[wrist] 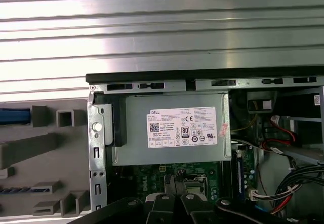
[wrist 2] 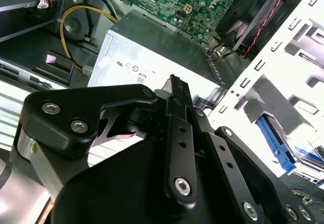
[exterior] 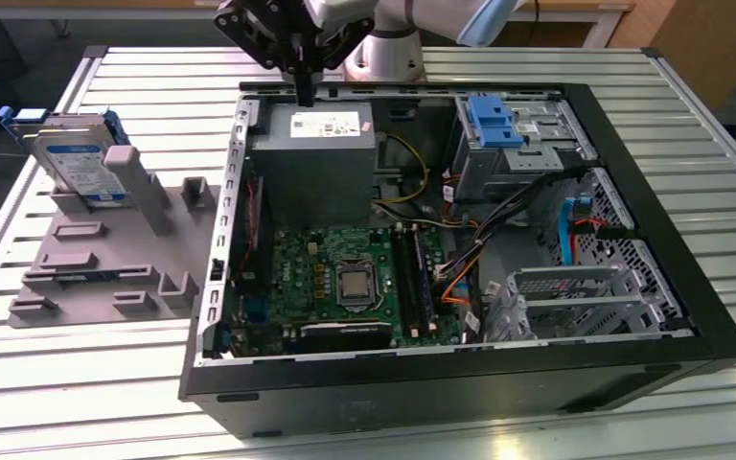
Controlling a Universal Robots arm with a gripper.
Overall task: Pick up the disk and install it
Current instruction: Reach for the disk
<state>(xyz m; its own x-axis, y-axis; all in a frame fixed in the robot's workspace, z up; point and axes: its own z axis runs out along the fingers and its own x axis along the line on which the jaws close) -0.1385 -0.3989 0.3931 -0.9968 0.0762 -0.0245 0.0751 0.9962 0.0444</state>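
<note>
Silver-grey disk [exterior: 72, 153]: noted outside the case [exterior: 471, 383], beyond the case's wall on the exterior view's left. It is stood on edge, leaning, in a grey fixture [exterior: 100, 264], with the white-and-blue label and blue rails visible. The disk is not touched by anything but the fixture.

The case is laid open on a slatted metal table [exterior: 87, 383].

Gripper [exterior: 307, 96]: recorded above the far rim of the case, well apart from the disk. The fingers are pointed down over the far edge of the power supply [exterior: 317, 158]. They are drawn together and nothing is held between them. The same is seen in both wrist views, where the closed gripper [wrist 2: 175, 85] is over the labelled face of the power supply [wrist 2: 152, 47], and the gripper [wrist: 177, 177] is at the supply's [wrist: 172, 133] edge.

Inside the case:
- The power supply is seated in the far corner on the exterior view's left.
- A green board [exterior: 342, 273] is found on the near side of it.
- A blue bracket [exterior: 489, 120] (no drive in it) is seated in the cage at the far corner on the exterior view's right.
</note>
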